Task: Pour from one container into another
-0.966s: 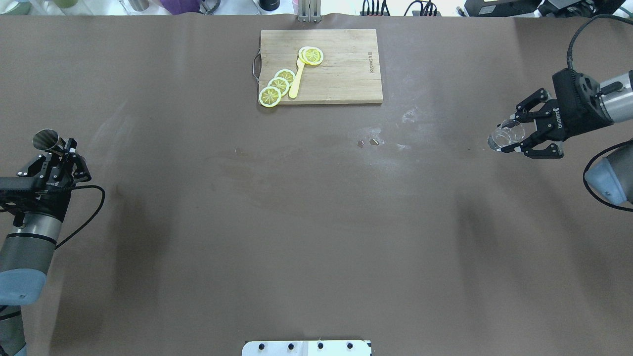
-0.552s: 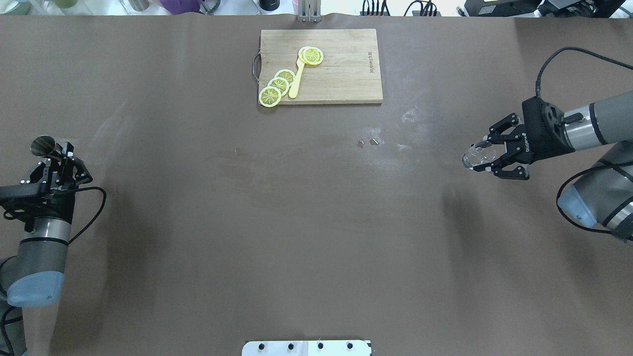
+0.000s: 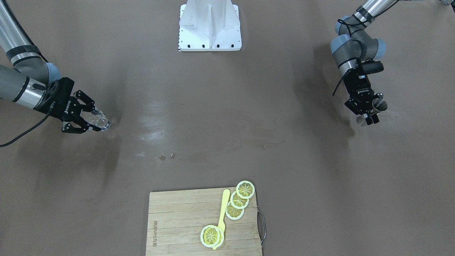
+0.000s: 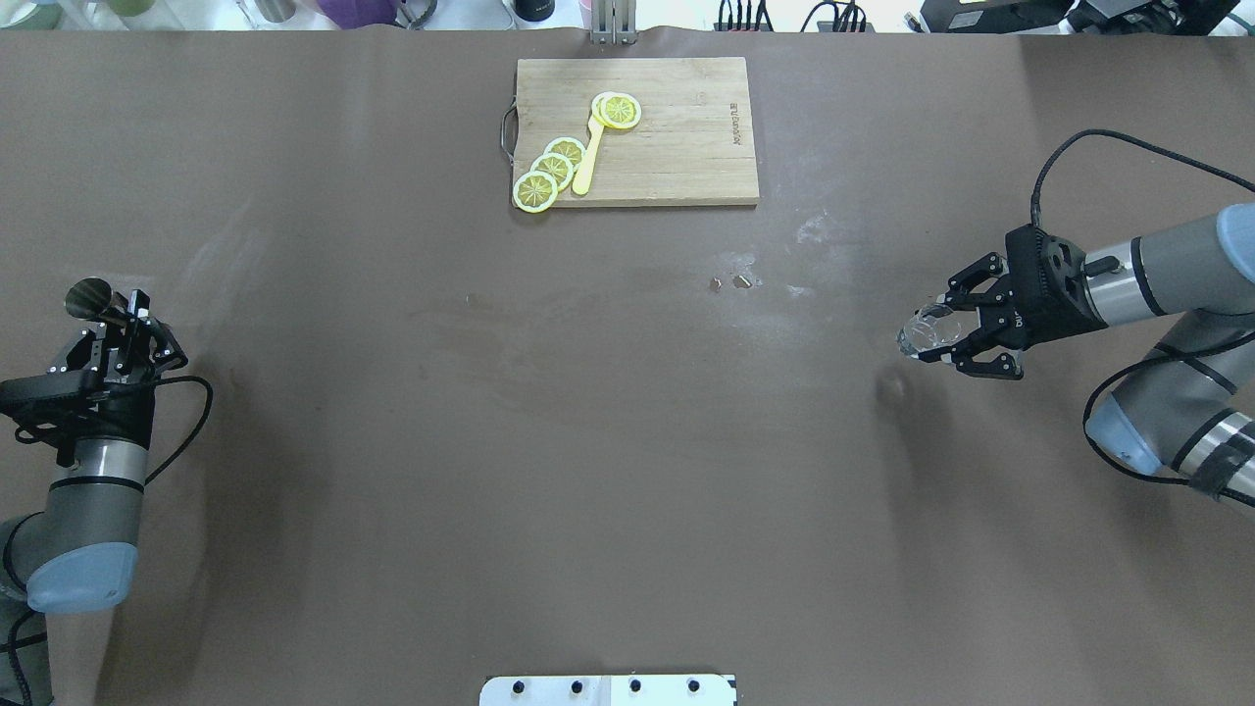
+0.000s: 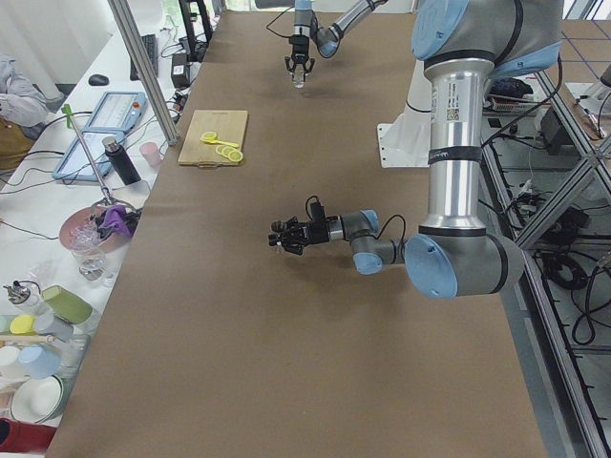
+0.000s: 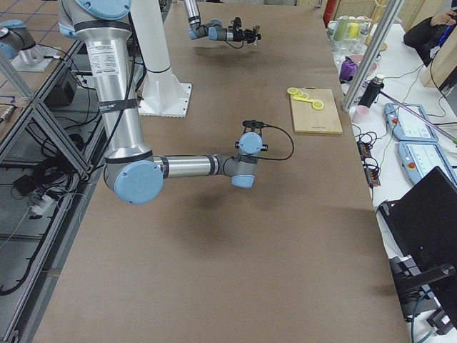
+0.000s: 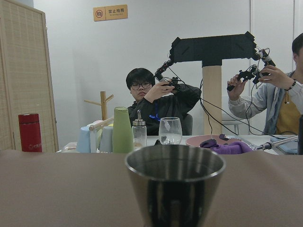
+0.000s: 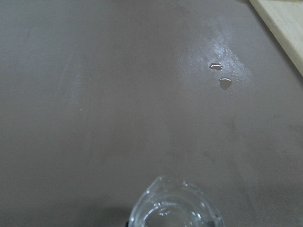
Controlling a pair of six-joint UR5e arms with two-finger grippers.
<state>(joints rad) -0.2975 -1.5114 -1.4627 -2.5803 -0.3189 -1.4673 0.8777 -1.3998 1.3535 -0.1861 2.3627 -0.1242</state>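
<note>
left pincer [image 4: 120,306] clamped on the steel jigger [image 4: 88,296] — right pincer [image 4: 939,333] clamped on the glass cup [image 4: 918,335].

Worktop [image 4: 392,441] brown, matte, with pale smears right of centre. Wooden cutting board [image 4: 677,147] lies at the far edge; two small wet spots [image 4: 730,283] near it. White base plate [image 4: 608,690] at the robot's edge.

A clear glass cup [image 4: 924,331] hangs tilted, aloft on the right side; a grey steel jigger [image 4: 88,297] is held upright far left.
</note>
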